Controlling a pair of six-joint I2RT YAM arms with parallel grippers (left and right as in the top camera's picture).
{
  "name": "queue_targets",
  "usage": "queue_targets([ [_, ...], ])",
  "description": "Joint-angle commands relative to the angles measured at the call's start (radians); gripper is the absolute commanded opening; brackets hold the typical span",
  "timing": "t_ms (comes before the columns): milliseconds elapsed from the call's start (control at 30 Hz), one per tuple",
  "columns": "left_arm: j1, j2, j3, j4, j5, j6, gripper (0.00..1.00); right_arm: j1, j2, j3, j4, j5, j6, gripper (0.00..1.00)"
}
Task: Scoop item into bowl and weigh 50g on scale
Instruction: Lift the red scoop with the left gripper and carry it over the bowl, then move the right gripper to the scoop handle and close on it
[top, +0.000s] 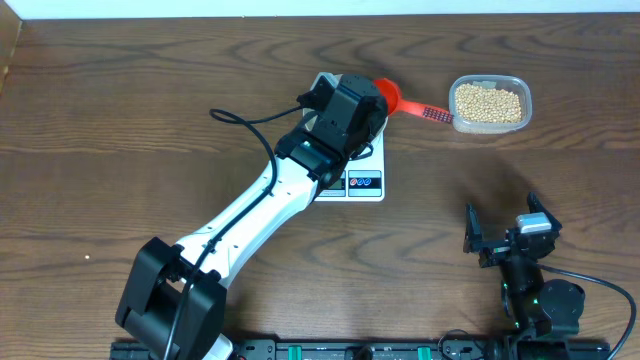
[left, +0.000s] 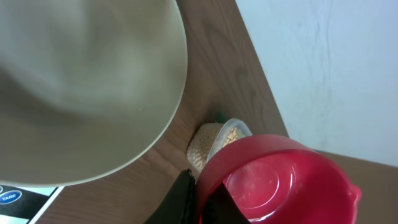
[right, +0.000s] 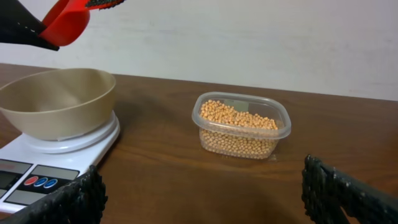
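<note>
The table (top: 150, 120) is of dark brown wood with a strong grain; behind it stands a plain pale wall (right: 249, 37).

The beans (top: 488, 103) are small, round and pale tan; they lie in a clear plastic tub (right: 283, 124) with rounded corners, on the table well apart from the scale (right: 37, 162) and to the side of it. The tub is filled to about its rim; the heap is a little higher at one side.

The scale is white and flat, with a red and two blue round buttons at its front; the bowl (right: 59, 102) stands on its round plate, upright. In the right wrist view the bowl looks beige; its inside is partly hidden there behind its wall.

The left gripper (top: 375, 100) is closed on a red scoop (top: 388, 95); the scoop hangs above the bowl, tilted and not touching it, and its handle points toward the tub. In the left wrist view the inside of the scoop shows as bare red plastic. From above, the left arm covers most of the bowl and part of the scale.

The right gripper (top: 503, 225) is raised over the table, near the front edge and away from everything; its fingers (right: 68, 199) stand wide apart and hold nothing.
</note>
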Motion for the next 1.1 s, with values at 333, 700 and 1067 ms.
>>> queue_targets([
  [333, 0.013, 0.002, 0.003, 0.005, -0.058, -0.028, 0.07, 0.005, -0.002, -0.002, 0.211, -0.226, 0.135, 0.99],
  [700, 0.039, 0.002, 0.003, 0.005, -0.061, -0.026, 0.07, 0.004, 0.177, 0.172, 0.212, -0.270, 0.212, 0.99],
  [1067, 0.052, 0.002, 0.003, 0.005, -0.061, -0.011, 0.07, -0.084, 0.674, 0.553, 0.131, -0.546, 0.211, 0.99],
])
